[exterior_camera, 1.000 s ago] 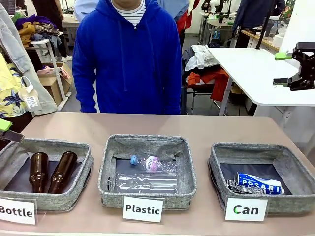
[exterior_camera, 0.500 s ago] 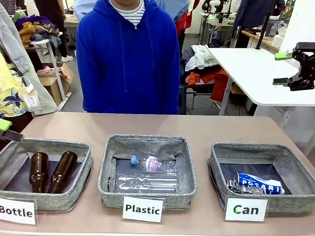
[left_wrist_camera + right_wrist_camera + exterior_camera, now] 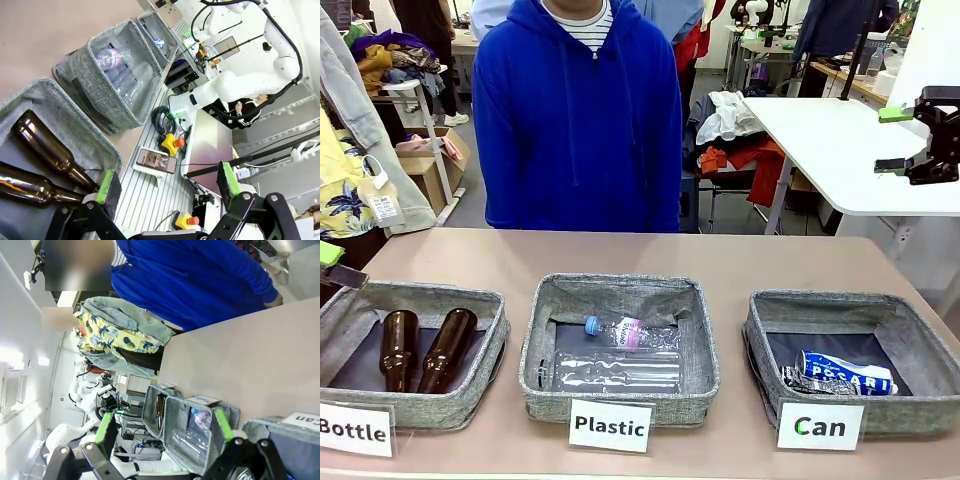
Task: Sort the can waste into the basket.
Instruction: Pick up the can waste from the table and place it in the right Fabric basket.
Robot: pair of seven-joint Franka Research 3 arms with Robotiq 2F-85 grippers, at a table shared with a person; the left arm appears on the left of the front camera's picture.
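Note:
Both cans lie in the grey basket behind the white "Can" card at the right. The blue can with white lettering lies on its side on the dark base. The crushed dark can rests against its left end. My right gripper hangs open and empty, high above the table's right edge, well off the basket. From its wrist view, the right gripper looks across the table, with the Can basket at lower right. At the left edge, my left gripper hovers open over the Bottle basket, its jaws apart with nothing between them.
A Bottle basket holds two brown glass bottles. The middle Plastic basket holds clear plastic bottles. A person in a blue hoodie stands at the far edge. Bare tabletop runs behind the baskets.
The person has shifted slightly. Neither gripper has moved, and the cans lie as before.

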